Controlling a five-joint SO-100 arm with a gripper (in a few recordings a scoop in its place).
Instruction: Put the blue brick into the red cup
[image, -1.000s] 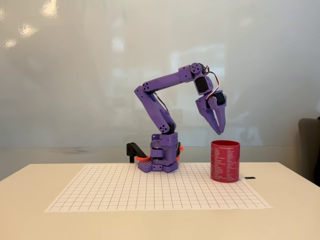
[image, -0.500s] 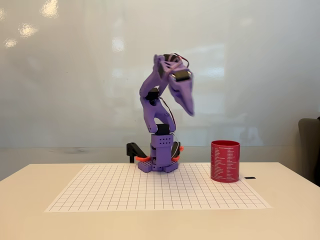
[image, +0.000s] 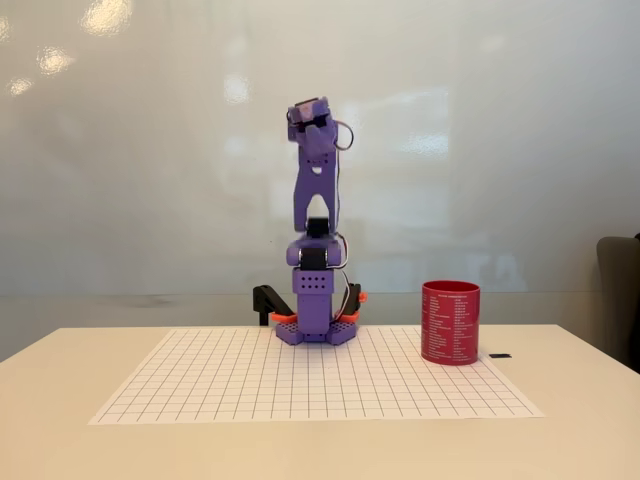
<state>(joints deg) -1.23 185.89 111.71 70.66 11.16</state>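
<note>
Now | red cup (image: 450, 322) low right (upright) | end effector (image: 308, 118) high, well apart

My fixed view stands in front of the table (image: 590, 430), about at its height, looking level across the grid sheet (image: 315, 375) toward the purple arm (image: 316, 250) and pale wall (image: 120, 180), from moderate distance.
</note>
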